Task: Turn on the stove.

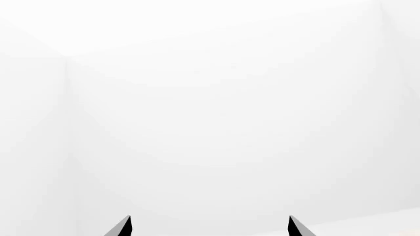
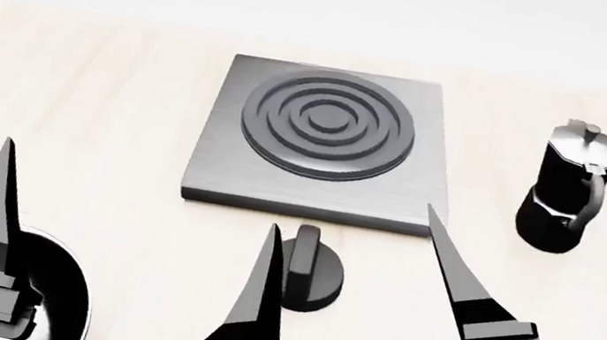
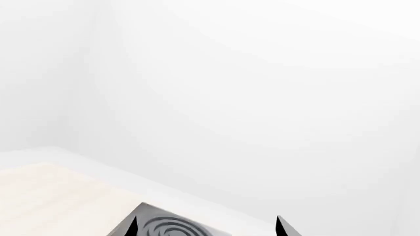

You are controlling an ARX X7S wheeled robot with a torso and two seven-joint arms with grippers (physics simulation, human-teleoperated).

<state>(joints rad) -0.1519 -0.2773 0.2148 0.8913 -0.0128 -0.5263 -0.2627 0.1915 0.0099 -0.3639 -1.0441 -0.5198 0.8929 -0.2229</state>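
Right claw (image 2: pixel 356 218) spread wide, straddling the knob (image 2: pixel 311 267) without touching it.
I'd drop lower, centre the fin between the fingers, close, then twist. The knob sits just before the stove (image 2: pixel 320 141). One stove, one knob, one moka pot (image 2: pixel 565 189), one pan (image 2: pixel 60 296); left claw (image 1: pixel 208 227) also apart.

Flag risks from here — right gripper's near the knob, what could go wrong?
1. The right gripper is open with the knob only partly between its fingers, near the left one; closing now might pinch it off-centre and slip.
2. The fingertips reach toward the stove edge; pushing forward could hit the slab.
3. The moka pot stands close on the right; a wide swing may topple it.
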